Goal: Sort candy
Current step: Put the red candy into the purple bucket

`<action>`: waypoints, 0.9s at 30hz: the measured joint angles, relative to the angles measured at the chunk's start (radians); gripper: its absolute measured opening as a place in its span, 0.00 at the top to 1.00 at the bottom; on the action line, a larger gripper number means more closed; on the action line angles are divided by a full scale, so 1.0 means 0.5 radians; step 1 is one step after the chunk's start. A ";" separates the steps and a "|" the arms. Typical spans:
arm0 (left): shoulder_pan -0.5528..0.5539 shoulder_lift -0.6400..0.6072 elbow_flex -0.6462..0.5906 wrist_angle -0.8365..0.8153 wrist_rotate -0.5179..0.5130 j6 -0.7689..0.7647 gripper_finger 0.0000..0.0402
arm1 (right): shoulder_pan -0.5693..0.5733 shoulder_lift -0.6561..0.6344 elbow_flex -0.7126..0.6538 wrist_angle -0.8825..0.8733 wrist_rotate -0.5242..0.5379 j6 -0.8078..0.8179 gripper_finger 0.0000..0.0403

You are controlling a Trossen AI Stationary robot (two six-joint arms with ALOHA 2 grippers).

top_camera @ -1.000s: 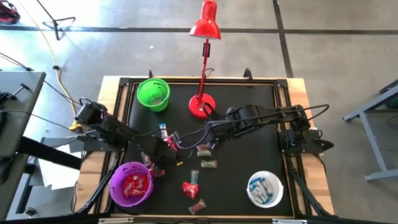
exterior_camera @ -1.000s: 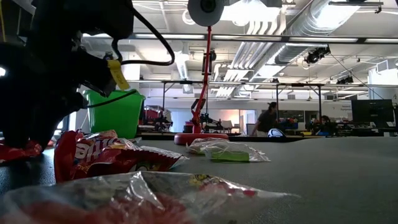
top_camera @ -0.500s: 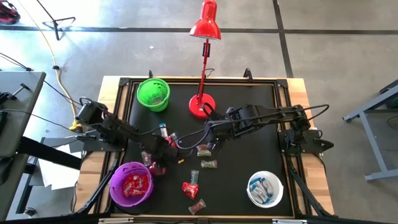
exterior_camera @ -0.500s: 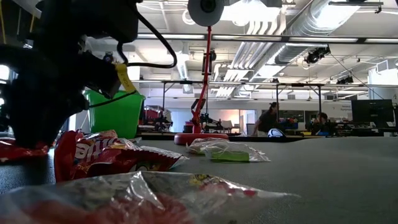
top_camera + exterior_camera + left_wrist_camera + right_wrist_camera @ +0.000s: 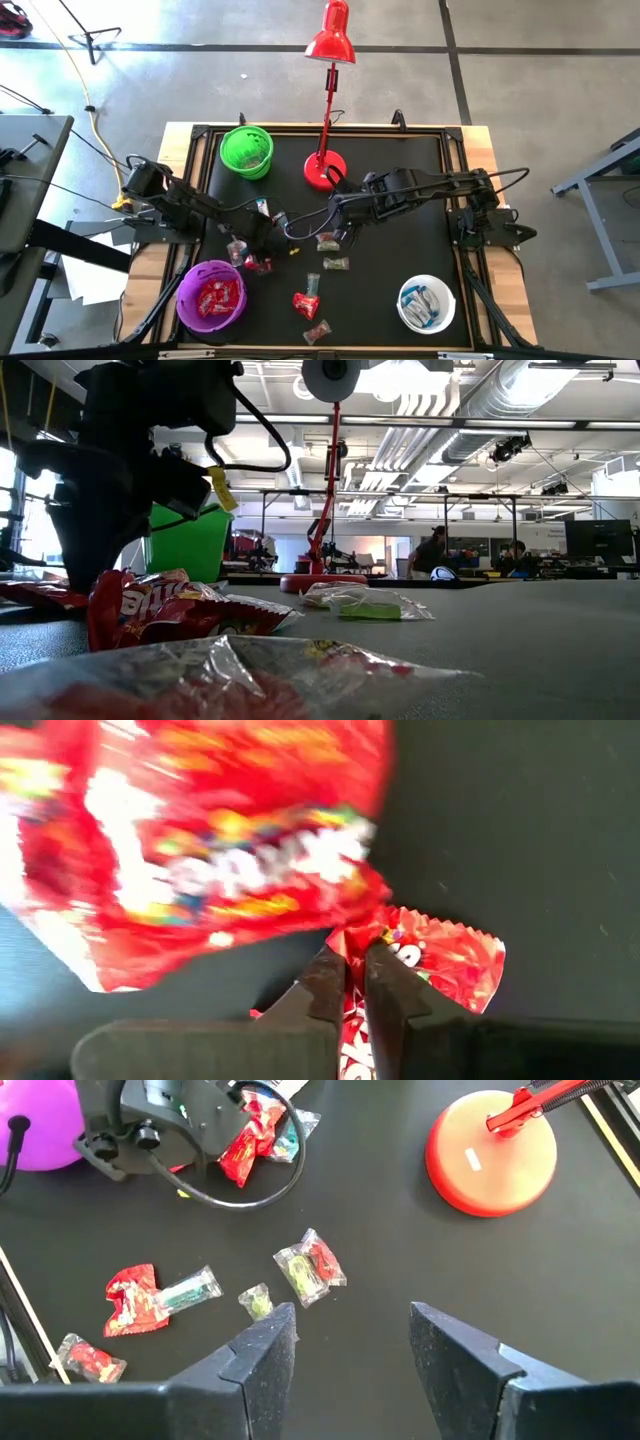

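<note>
From above, the left gripper [image 5: 257, 262] sits over the mat beside the purple bowl [image 5: 211, 297] with a red candy [image 5: 258, 265] at its tip, while the right gripper [image 5: 330, 238] hangs by the clear-wrapped sweets [image 5: 330, 242] at mid-table, near the red lamp [image 5: 325, 170]. At table height a red packet [image 5: 180, 610] lies in front of the green bowl [image 5: 185, 540]. The left wrist view shows the fingers [image 5: 325, 990] pressed together on the red wrapper's crimped edge, and the right wrist view shows its own jaws spread wide with a clear-wrapped piece [image 5: 310, 1268] beyond them on the mat.
</note>
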 joint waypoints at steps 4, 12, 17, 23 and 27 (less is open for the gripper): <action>0.031 -0.058 -0.005 -0.024 -0.066 -0.107 0.97 | 0.000 0.000 0.000 0.000 0.000 0.000 0.52; 0.074 -0.148 -0.004 -0.057 -0.042 -0.232 0.99 | 0.000 0.000 0.000 0.000 0.001 0.000 0.52; 0.073 -0.201 -0.004 -0.067 -0.029 -0.285 1.00 | 0.000 0.000 0.000 0.000 0.001 0.000 0.52; 0.072 -0.293 -0.003 -0.137 -0.022 -0.336 1.00 | 0.000 0.000 0.000 0.000 0.001 0.000 0.52; 0.071 -0.384 0.000 -0.146 -0.023 -0.366 1.00 | 0.000 0.000 0.000 0.000 0.001 0.000 0.52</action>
